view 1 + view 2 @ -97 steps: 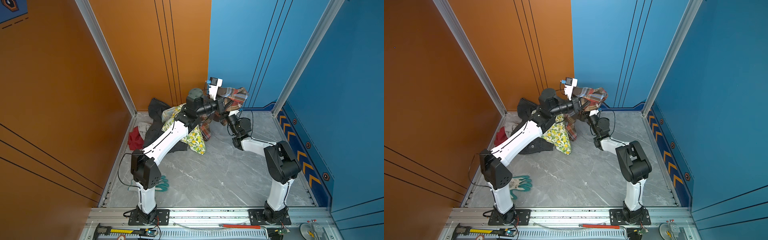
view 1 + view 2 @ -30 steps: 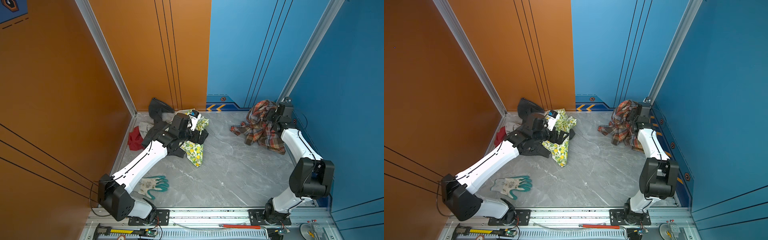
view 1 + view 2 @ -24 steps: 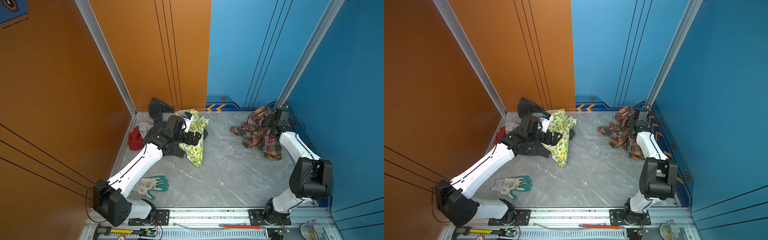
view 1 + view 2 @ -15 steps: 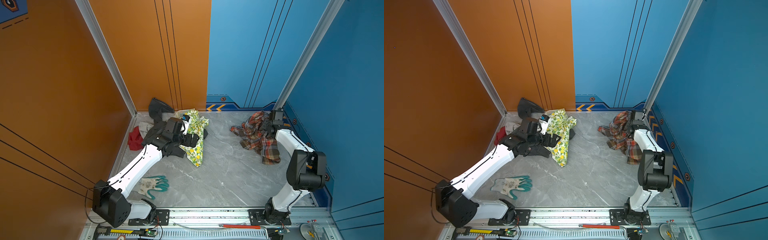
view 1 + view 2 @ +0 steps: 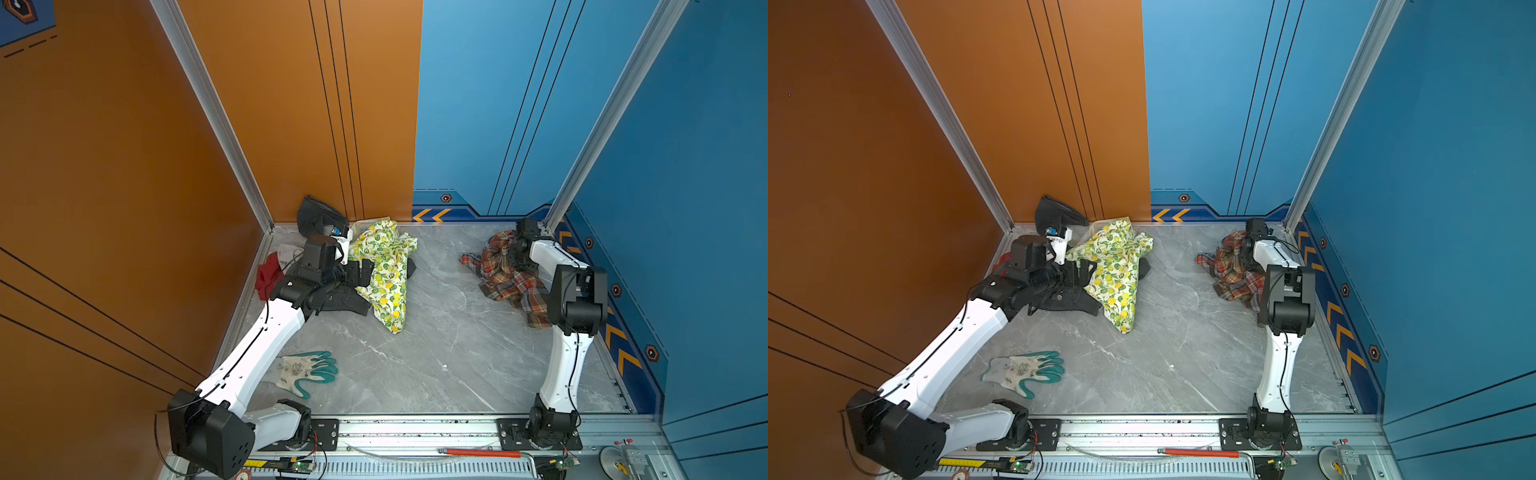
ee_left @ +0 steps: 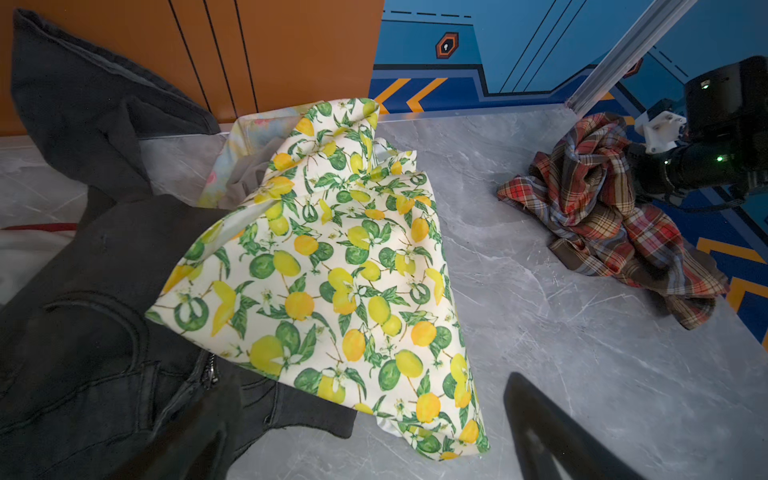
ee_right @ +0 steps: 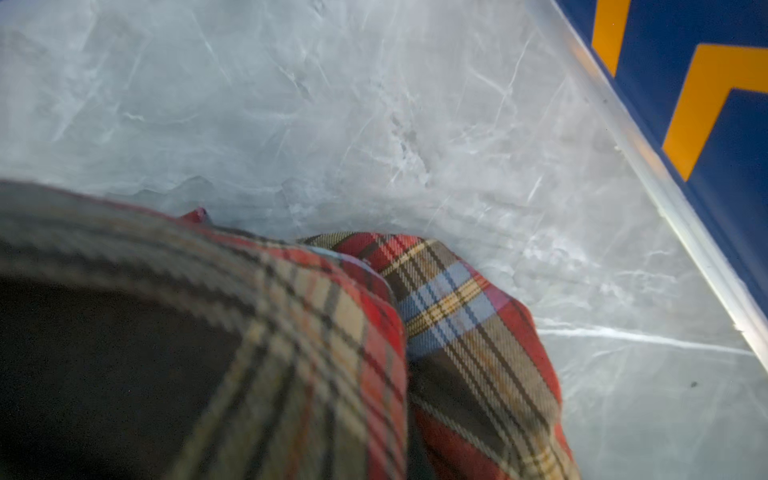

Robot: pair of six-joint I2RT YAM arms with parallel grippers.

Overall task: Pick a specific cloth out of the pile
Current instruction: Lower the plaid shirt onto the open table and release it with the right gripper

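Looks almost done, with the cloth (image 5: 509,286) heaped in the far right corner of the table (image 5: 436,353), well apart from the pile (image 5: 386,270), a fold clenched in the right end effector (image 5: 512,258), the left end effector (image 5: 360,272) spread empty over the pile, leaving only the release.
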